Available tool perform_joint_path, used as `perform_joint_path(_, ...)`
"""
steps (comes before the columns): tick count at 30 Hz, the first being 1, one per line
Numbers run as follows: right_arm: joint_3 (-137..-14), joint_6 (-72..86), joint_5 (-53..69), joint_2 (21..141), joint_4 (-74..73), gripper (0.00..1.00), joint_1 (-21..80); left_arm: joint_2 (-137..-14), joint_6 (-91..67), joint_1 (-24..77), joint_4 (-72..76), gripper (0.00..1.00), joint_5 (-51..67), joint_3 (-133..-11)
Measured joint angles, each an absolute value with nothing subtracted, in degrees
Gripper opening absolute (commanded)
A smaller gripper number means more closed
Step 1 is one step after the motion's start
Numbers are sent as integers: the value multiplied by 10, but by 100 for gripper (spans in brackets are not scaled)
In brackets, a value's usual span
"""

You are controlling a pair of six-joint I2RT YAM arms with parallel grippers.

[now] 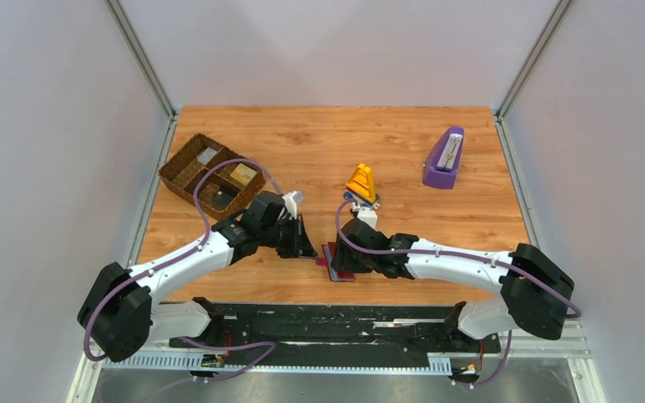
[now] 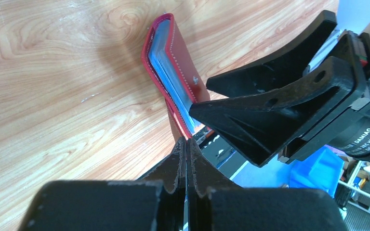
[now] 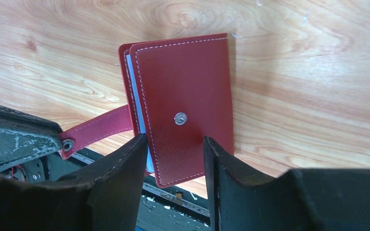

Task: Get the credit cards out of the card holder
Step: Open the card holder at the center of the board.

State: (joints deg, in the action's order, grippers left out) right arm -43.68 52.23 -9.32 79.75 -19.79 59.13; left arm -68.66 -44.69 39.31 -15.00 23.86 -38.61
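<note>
Two grippers meet at the card holder [image 3: 188,82], which is shut but tilted up off the wood table [image 3: 313,72] right btw them, close to the table's near edge. Your L gripper [image 2: 187,147] is clenched tight, tips pinched on the end of the holder's snap tab [image 3: 96,129]. The strap runs sideways from the holder's open edge straight into those tips, undone from the stud [image 3: 180,118] on the front cover. From the L wrist cam the holder sits just ahead of the closed tips and a bit to their left. It's seen edge-on, w/ blue plastic sleeves [image 2: 171,62] showing btw the two dark red covers.

Your R gripper [image 3: 174,138] is released, jaws apart, set over the near end of the front cover w/ the stud just ahead of the gap. One of its fingers sits at the cover's open edge, the other over the cover face, short of the far edge, so it isn't around the holder. You can't tell whether the tips touch the leather or hang just above it.

Further off, a brown wicker basket [image 1: 179,155] is well beyond the L gripper and to its left. An orange-yellow piece [image 1: 361,180] stands just beyond the R gripper, and a purple stand [image 1: 437,172] is well beyond it, off to its right
</note>
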Motion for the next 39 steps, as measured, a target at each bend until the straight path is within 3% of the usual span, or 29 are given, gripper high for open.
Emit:
perform_joint_path(27,-319,557,-173,634,-272,37,563,-735,-396,393,-201,0,159,-382)
perform_joint_path(39,-344,554,-169,604,-319,38,554,-726,-391,393,-193,0,192,-382)
